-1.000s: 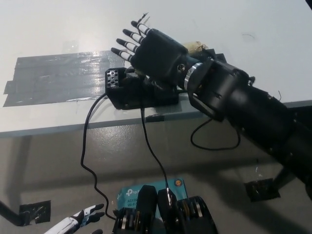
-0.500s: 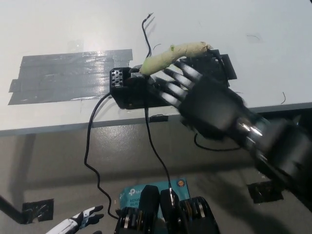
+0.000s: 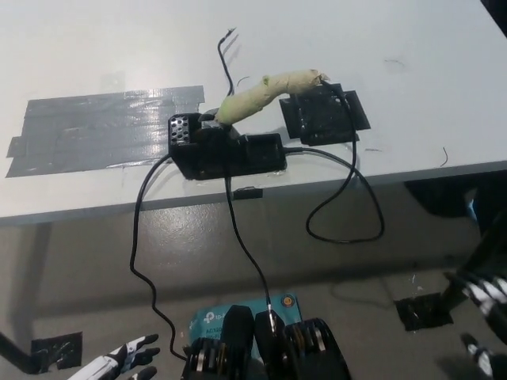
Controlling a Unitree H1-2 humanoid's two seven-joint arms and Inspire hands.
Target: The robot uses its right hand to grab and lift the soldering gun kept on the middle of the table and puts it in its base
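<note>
The soldering gun [image 3: 265, 89] sits just above the centre of the frame, its handle wrapped in pale yellow-green tape and lying tilted — the lower end goes into the black base [image 3: 226, 150], the upper end rises toward the upper right. No robot hand touches it. The base stands near the front edge of the white bench [image 3: 95, 39], with a small perforated block at its left end. Just in front of the gun's upper end lies a flat black pad [image 3: 323, 115] on the bench top, touching or nearly touching the handle; which of the two is hard to tell from here. A broad patch of grey tape [image 3: 95, 131] covers the bench to the left of the base. A thin black wire [image 3: 226, 55] stands up from behind the gun toward the top of the frame.

Black cables [image 3: 348, 198] leave the base, one looping off the bench edge to the right, others hanging down toward the bottom of the frame.

The right robot hand [image 3: 485, 321] is at the lower right corner, below bench level and well apart from the gun — only part of it shows, blurred, and it holds nothing, though I cannot tell how its fingers are set. The white left robot hand [image 3: 127, 358] rests at the lower left edge, fingers spread and empty.
</note>
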